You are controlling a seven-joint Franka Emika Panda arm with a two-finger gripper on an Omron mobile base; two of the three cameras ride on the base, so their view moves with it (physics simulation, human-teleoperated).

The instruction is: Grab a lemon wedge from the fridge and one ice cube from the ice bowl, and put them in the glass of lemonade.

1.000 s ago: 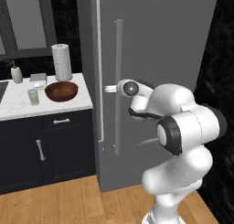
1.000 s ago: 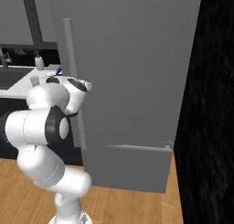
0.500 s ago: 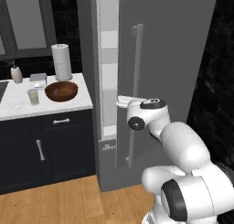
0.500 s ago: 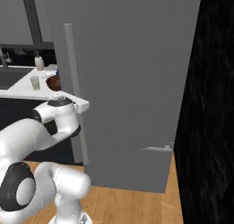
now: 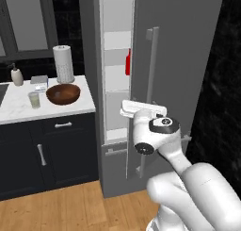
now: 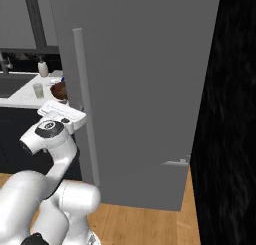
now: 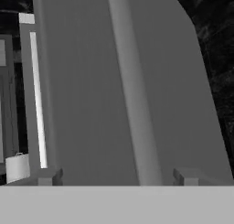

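Fridge [image 5: 188, 60] door ajar, no legible labels; pincer [image 7: 118, 175] tips apart astride bar handle [image 7: 132, 95].

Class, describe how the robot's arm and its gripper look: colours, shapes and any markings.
The arm is made of glossy white, rounded segments with dark grey joint rings and a round dark cap on top of one joint. The gripper is a flat white block. No cables or markings show.

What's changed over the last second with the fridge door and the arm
The fridge door has swung further open, exposing white shelves and a red item inside. The end effector has pulled back with the door and has let go of the bar handle; its fingers stand apart. The ice bowl, the glass of lemonade and the paper towel roll on the counter stayed put.
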